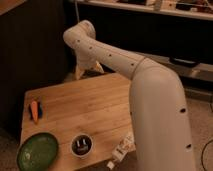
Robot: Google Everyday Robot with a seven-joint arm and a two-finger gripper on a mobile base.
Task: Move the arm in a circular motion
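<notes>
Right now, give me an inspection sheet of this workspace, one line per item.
Surface: wooden table, bare in the middle.
Job's things: white arm reaches over the table's far edge.
Clutter: green plate, dark cup, orange carrot-like item, small white object at the front edge.
Gripper: pale gripper hangs beyond the far edge, holding nothing seen.
Cables: one on the floor, right.
Surroundings: dark shelving behind.

Square light wooden table point(95, 107), small orange carrot point(34, 111) near its left edge, round green plate point(37, 151) at front left corner, small dark round cup point(81, 145) just beside the plate, pale gripper point(86, 70) hanging over the far edge
</notes>
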